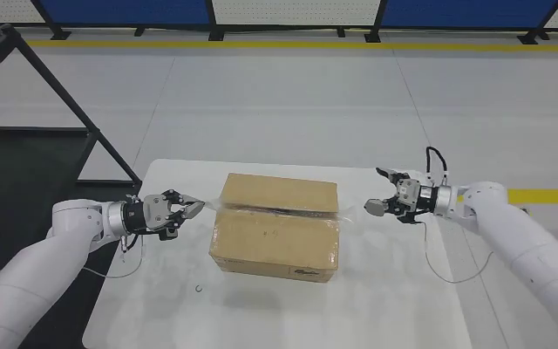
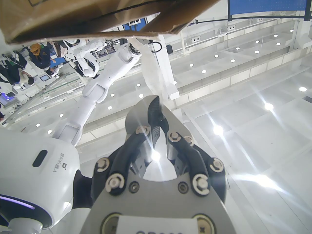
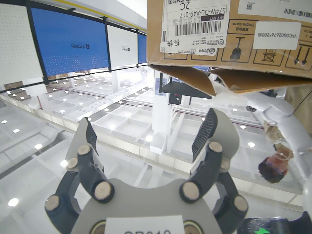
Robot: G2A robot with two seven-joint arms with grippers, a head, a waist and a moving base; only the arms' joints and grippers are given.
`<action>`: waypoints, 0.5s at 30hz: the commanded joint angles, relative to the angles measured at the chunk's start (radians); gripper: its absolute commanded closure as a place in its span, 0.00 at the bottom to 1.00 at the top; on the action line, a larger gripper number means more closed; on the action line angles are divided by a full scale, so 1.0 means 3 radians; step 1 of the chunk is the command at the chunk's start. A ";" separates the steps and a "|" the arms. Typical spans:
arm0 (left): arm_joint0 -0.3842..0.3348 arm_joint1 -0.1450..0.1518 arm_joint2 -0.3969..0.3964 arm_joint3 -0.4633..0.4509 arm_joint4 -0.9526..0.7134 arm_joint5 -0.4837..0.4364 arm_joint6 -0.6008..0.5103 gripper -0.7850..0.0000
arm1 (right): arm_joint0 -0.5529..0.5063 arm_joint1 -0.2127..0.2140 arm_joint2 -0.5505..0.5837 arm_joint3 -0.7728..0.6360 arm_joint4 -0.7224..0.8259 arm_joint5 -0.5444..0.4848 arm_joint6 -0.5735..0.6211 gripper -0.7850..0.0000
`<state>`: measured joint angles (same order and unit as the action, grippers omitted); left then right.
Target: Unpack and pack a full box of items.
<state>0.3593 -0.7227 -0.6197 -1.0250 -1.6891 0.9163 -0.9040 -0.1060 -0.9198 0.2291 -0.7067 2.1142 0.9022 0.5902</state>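
A closed brown cardboard box (image 1: 275, 227) lies in the middle of the white table (image 1: 392, 297), with clear tape along its top seam. At the box's left end, my left gripper (image 1: 193, 208) is shut on a loose strip of clear tape (image 2: 152, 71) that still runs to the box's edge (image 2: 97, 3); the gripper (image 2: 156, 103) pinches its free end. My right gripper (image 1: 375, 190) hovers open a short way off the box's right end, touching nothing. In the right wrist view that gripper (image 3: 149, 116) faces the labelled end of the box (image 3: 243, 25), whose end flaps stand slightly ajar.
A small ring (image 1: 200, 287) lies on the table in front of the box's left corner. A black metal frame (image 1: 52, 105) stands off the table's left side. Thin cables (image 1: 436, 262) trail from the arms over the table.
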 commanded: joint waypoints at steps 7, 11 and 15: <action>0.0000 0.0000 0.0000 0.0000 0.0000 0.0000 0.0000 1.00 | -0.0174 0.0179 0.0104 -0.0195 -0.1327 -0.1062 0.0877 0.00; 0.0000 0.0000 0.0000 0.0000 0.0000 0.0000 0.0000 1.00 | -0.0292 0.0250 0.0201 -0.0130 -0.1654 -0.1557 0.1410 0.00; 0.0000 0.0000 0.0000 0.0000 0.0000 0.0000 0.0000 1.00 | -0.0376 0.0312 0.0238 -0.0055 -0.2011 -0.1858 0.2100 0.00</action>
<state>0.3593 -0.7226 -0.6197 -1.0249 -1.6890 0.9163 -0.9040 -0.2175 -0.8286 0.2970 -0.7442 1.5185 0.3400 1.1805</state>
